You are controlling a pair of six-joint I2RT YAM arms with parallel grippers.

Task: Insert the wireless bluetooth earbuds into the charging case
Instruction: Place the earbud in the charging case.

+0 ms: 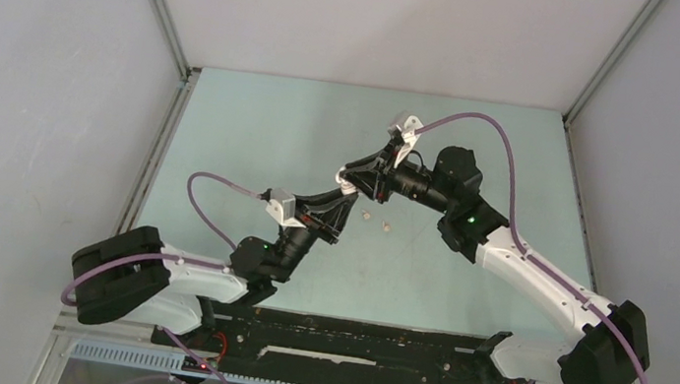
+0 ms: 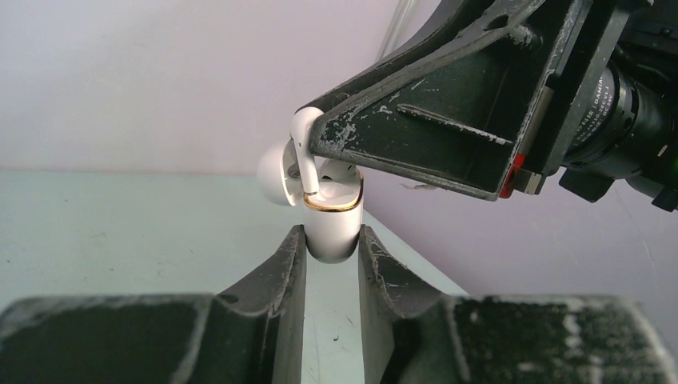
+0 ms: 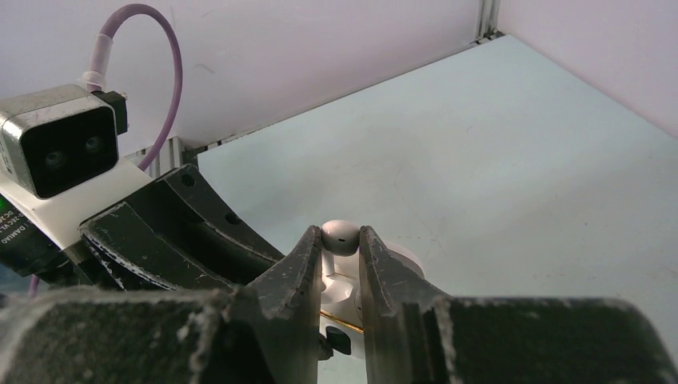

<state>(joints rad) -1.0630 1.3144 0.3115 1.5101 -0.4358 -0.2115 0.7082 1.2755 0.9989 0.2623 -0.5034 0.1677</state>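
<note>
The right claw point(image 3: 342, 254), clamped on a white earbud point(image 3: 339, 234), holds it stem-down (almost in) at the mouth of the case point(image 2: 333, 228) the left claw point(image 2: 332, 250) squeezes.

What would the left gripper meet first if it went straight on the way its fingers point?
The white earbud pinched in the right gripper. It hangs at the open mouth of the charging case the left gripper holds, so the case would push onto it. Depth is unclear; the gap looks slight.
</note>
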